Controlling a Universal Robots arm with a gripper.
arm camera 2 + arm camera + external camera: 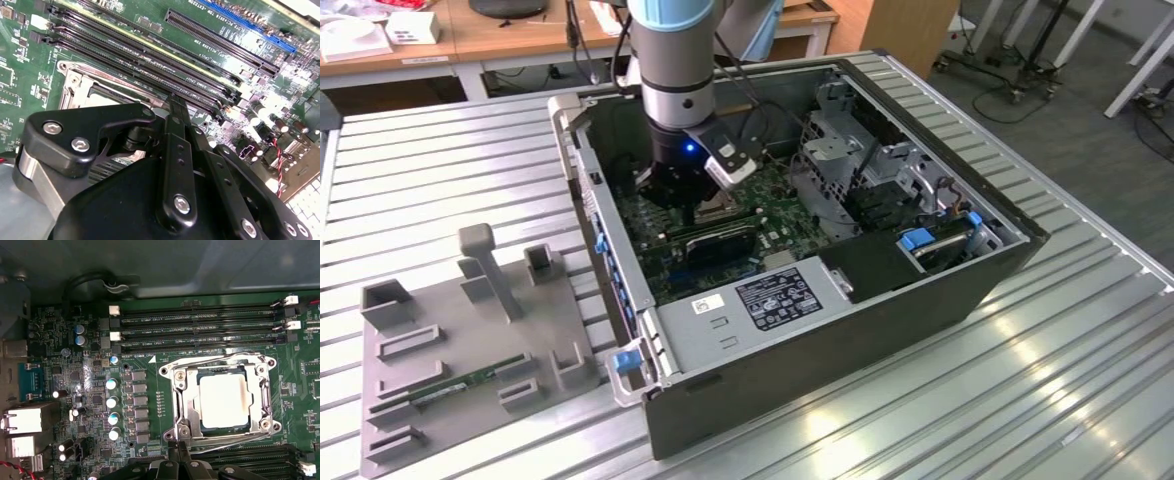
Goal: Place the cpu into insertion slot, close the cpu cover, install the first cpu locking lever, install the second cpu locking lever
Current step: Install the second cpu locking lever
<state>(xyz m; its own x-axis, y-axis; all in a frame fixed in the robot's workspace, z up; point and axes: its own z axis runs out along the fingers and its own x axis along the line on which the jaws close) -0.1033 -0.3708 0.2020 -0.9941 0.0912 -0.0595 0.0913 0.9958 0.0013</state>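
Inside the open computer case (720, 330) the cpu (223, 401) sits in its socket, the cpu cover (220, 400) lying framed around it; the jaws (179, 460) appear closed and empty at the socket's edge, beside the memory slots (200, 325)

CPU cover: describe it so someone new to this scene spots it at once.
Start at the open computer case, on its green motherboard. Between the banks of long black memory slots sits a square socket; the cpu cover is the silvery metal frame around the pale cpu. Nothing else there is shiny, square and cut out.
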